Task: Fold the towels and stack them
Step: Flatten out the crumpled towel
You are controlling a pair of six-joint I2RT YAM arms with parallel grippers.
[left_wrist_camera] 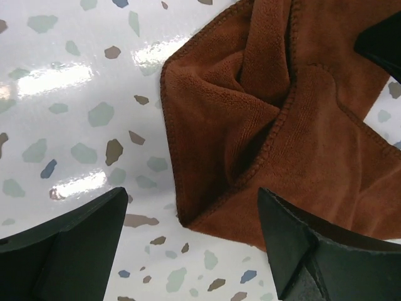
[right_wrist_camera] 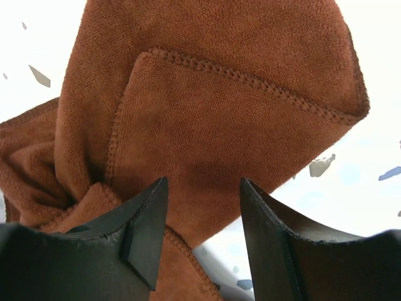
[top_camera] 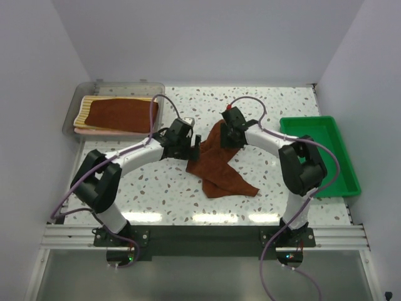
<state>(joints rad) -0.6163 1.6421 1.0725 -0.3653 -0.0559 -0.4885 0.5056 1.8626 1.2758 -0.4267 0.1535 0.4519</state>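
Entry: loose towel, middle of tabletop.

1. Position. The loose rust towel (top_camera: 216, 166) lay crumpled on the tabletop (top_camera: 282, 100), between the 2 arms. The other towels sat stacked in the bin (top_camera: 70, 119) at far left, well apart from it, with a rust one (top_camera: 119, 115) on top.

2. Long axis. In the top view the loose towel ran on a diagonal. Its far end was by the right arm's wrist and its near end trailed toward the right arm's base. A shorter lobe bulged toward the left arm.

3. Left end effector (left_wrist_camera: 193, 210). Its jaws stood wide apart with nothing between them. The towel lay ahead of it and to its right, and 1 hemmed corner fell just inside the span of the fingers. The left finger stood over bare tabletop.

4. Right end effector (right_wrist_camera: 204, 191). Its jaws stood partly apart. A doubled, hemmed flap filled the gap behind the fingers, and the frames showed no pinch. This arm was the nearer 1, sitting right at the towel's far end.

5. Judgement. The next move turns on that diagonal. You would likely need 2 corners of 1 edge, and the twist at the centre hid which hem belonged to which edge.
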